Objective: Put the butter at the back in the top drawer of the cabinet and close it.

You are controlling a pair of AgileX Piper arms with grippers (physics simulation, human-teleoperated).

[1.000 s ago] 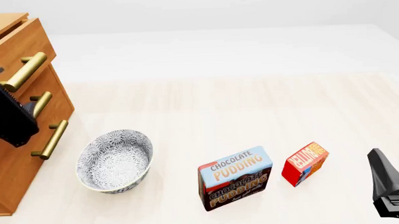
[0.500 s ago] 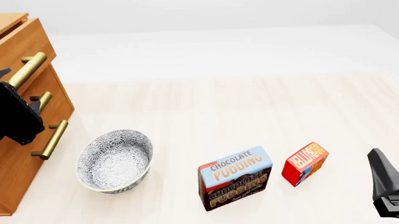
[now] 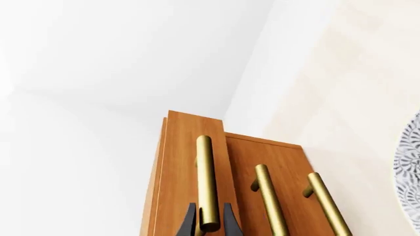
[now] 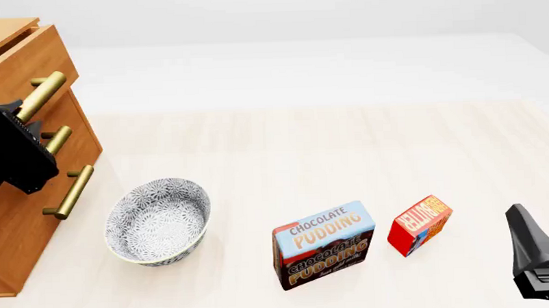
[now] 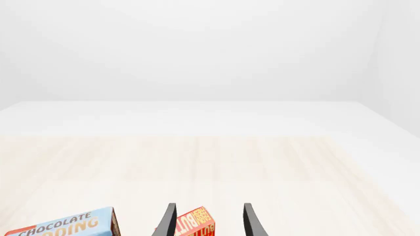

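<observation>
Moved since a second ago: left gripper (image 3: 208, 227), risen to the top drawer (image 4: 20, 63) handle (image 3: 206, 182), fingers astride it. Drawer barely open. Butter (image 4: 421, 224) untouched near the bench's front right edge; right gripper (image 5: 208, 221) spread, empty, to the right of it. All steps remain.

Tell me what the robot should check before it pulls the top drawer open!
1. Left gripper lined up on the top drawer's handle: ok, a finger on each side.
2. Gripper shut on the handle: cannot tell.
3. Top drawer open enough: not ok, barely out.
4. Bowl out of the drawer's path: cannot tell.
5. Butter ready to pick: ok, standing free beside the pudding box.
6. Right gripper open facing the butter: ok.
</observation>
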